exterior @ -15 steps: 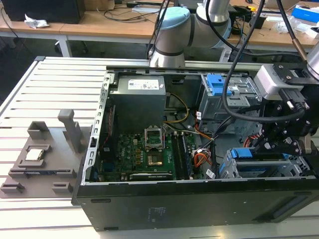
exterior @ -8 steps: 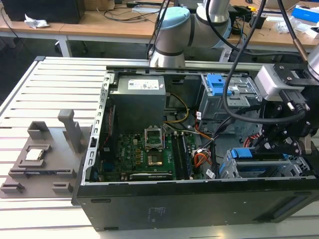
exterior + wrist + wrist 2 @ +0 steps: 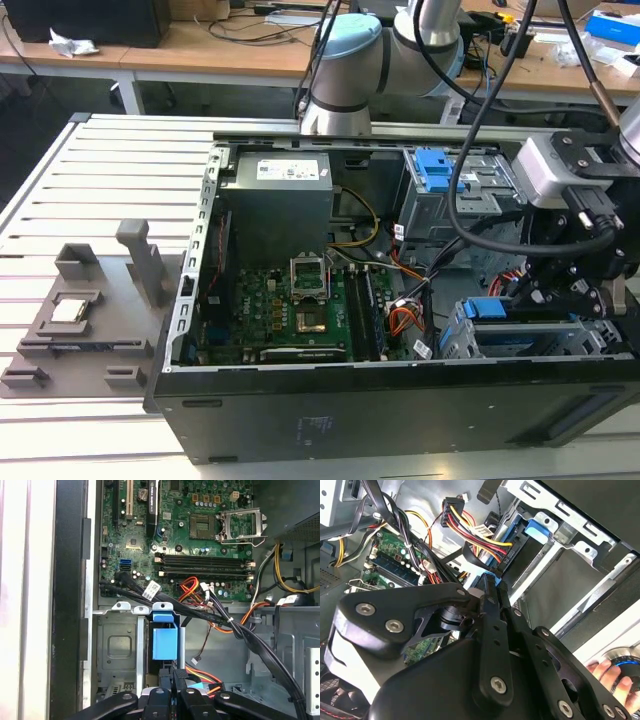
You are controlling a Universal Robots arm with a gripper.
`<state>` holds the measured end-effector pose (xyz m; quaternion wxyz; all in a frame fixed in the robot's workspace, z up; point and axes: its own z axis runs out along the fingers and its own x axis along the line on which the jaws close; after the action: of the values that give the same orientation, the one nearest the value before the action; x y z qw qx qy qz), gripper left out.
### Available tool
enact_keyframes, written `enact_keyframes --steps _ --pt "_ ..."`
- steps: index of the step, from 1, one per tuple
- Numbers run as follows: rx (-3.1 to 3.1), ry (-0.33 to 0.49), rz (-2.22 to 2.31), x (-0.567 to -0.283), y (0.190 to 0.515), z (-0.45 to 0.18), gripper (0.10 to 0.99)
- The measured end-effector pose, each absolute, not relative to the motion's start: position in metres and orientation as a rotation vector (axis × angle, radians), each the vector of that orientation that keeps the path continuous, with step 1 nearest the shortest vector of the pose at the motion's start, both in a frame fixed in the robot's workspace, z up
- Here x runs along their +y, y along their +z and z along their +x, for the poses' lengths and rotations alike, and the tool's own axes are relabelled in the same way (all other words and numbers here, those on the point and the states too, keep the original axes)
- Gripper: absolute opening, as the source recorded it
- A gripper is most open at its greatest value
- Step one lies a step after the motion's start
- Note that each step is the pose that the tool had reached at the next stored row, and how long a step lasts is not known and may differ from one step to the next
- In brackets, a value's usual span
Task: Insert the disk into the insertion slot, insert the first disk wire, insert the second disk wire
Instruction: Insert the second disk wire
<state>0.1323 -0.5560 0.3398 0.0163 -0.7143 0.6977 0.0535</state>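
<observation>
Gripper (image 3: 492, 587), fingers pinched narrow on a wire connector, sits at the disk (image 3: 164, 640), already seated in the insertion slot (image 3: 530, 345) at the case's front corner, lined up for plugging.

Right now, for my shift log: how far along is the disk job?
Done: the disk sits in the insertion slot. In hand: the gripper, fingers together, is at the black connector of the red-and-yellow wires at the disk's end. Whether either wire is seated cannot be told.
</observation>
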Motion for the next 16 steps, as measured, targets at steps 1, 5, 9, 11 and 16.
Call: enact_keyframes --steps 1,5,9,11,16 --pt "2.169 0.167 -2.221 -0.556 0.3399 0.1322 0.145" --pt "2.168 0.167 -2.22 -0.556 0.3442 0.132 0.145" --pt "2.162 0.178 -2.214 -0.556 0.3445 0.1314 0.145" --pt "2.162 0.178 -2.214 -0.5562 0.3439 0.1314 0.145" --pt "2.162 0.178 -2.215 -0.5568 0.341 0.1314 0.145"
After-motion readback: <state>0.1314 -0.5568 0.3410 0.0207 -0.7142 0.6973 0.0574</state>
